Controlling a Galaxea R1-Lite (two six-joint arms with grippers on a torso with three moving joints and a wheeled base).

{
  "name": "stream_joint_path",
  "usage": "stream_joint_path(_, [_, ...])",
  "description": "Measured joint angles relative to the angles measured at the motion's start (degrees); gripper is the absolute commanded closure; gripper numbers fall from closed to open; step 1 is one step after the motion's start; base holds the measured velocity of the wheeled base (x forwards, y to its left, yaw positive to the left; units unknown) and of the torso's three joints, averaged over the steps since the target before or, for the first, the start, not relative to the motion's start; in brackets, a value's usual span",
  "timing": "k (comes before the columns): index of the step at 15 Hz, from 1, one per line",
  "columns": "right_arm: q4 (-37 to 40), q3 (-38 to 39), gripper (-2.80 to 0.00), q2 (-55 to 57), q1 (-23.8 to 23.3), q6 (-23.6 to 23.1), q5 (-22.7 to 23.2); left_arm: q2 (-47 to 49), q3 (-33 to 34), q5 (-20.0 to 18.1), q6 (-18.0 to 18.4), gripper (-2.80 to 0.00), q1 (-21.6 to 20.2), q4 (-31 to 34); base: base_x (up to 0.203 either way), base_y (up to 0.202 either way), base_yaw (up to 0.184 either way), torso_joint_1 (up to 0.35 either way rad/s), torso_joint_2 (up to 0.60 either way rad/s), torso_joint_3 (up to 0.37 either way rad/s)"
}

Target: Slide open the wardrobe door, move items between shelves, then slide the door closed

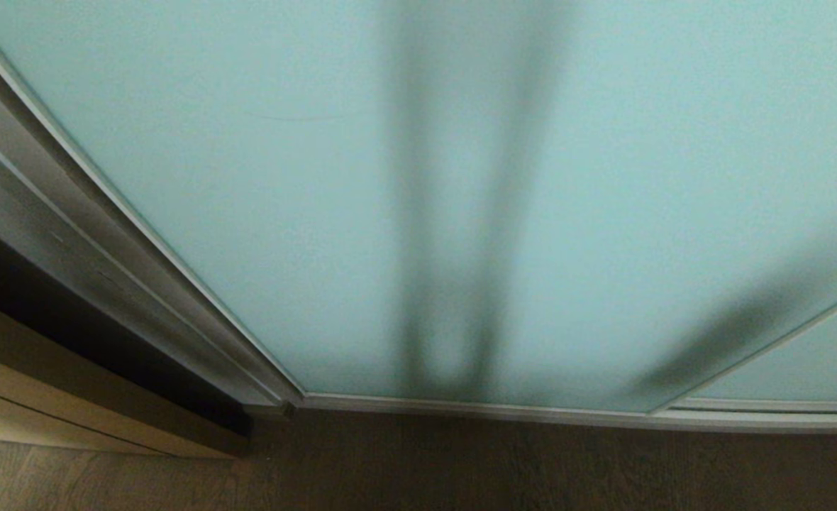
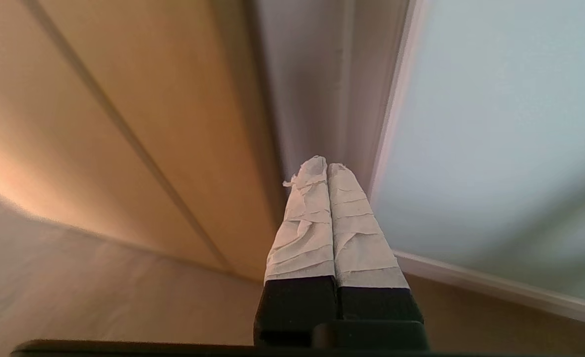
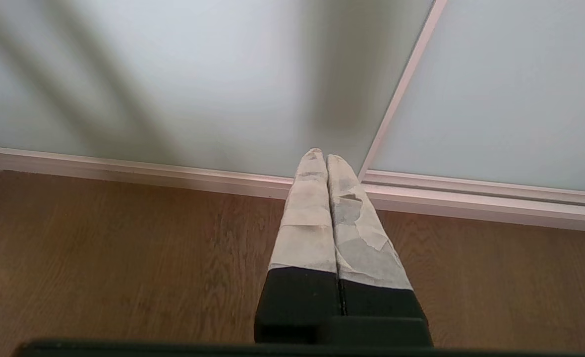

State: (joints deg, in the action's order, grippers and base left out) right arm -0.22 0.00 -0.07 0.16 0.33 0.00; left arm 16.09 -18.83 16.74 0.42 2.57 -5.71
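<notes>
The sliding wardrobe door (image 1: pixel 319 213), frosted pale teal glass in a thin silver frame, fills most of the head view and stands across the wardrobe front. Neither arm shows in the head view. My left gripper (image 2: pixel 326 167) is shut with nothing between its tape-wrapped fingers; it points at the grey strip beside the door's silver left edge (image 2: pixel 389 129), with the glass (image 2: pixel 496 139) to one side. My right gripper (image 3: pixel 322 154) is shut and empty, held low over the floor, pointing at the door's bottom rail (image 3: pixel 173 171). The items and the shelves are hidden behind the door.
A tan wooden panel (image 2: pixel 139 114) stands left of the door, past a dark gap (image 1: pixel 71 319). A second frosted panel (image 1: pixel 801 362) overlaps at the lower right. Brown wood floor (image 1: pixel 461 461) runs along the rail.
</notes>
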Motion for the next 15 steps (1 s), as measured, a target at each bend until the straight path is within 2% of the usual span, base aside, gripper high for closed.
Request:
stream_joint_path(2, [0.0, 0.0, 0.00, 0.0, 0.0, 0.0, 0.0, -1.8, 0.9, -1.1, 1.5, 0.00, -2.0, 1.6, 0.000, 0.000, 0.000, 0.000, 0.00, 0.000])
stream_joint_path(5, [0.0, 0.0, 0.00, 0.0, 0.0, 0.0, 0.0, -6.6, 4.8, -5.5, 3.2, 0.00, -2.8, 4.6, 0.000, 0.000, 0.000, 0.000, 0.00, 0.000])
stream_joint_path(9, [0.0, 0.0, 0.00, 0.0, 0.0, 0.0, 0.0, -13.8, 14.7, -14.1, 6.3, 0.00, -2.9, 6.4, 0.000, 0.000, 0.000, 0.000, 0.00, 0.000])
stream_joint_path(11, [0.0, 0.0, 0.00, 0.0, 0.0, 0.1, 0.0, -15.2, 17.7, -18.6, 5.8, 0.00, -2.9, 5.8, 0.000, 0.000, 0.000, 0.000, 0.00, 0.000])
stream_joint_path(15, [0.0, 0.0, 0.00, 0.0, 0.0, 0.1, 0.0, -16.0, 18.6, -18.6, 4.8, 0.00, -2.9, 5.6, 0.000, 0.000, 0.000, 0.000, 0.00, 0.000])
